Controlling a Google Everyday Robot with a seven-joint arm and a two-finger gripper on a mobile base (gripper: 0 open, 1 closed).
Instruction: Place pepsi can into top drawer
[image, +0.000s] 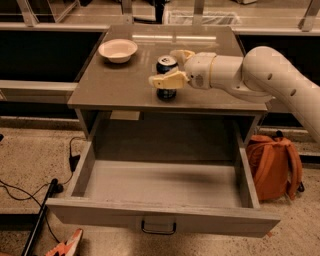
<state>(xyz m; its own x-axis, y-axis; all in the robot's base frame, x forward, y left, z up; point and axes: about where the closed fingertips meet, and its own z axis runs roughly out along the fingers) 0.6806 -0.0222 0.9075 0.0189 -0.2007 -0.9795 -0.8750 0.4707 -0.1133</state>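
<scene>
The pepsi can (166, 89) stands upright on the grey table top (115, 82), near its front edge. My gripper (174, 67) reaches in from the right at can height and straddles the can. One cream finger (161, 80) crosses in front of the can and the other (181, 53) sits behind it. The fingers look open around the can, which rests on the table. The top drawer (160, 220) is pulled fully out below the table, with nothing inside and its dark handle (158, 227) at the front centre.
A shallow white bowl (118, 50) sits on the table's back left. An orange backpack (274, 165) leans on the floor right of the drawer. Black cables (30, 192) and an orange-white object (67, 244) lie on the floor at left.
</scene>
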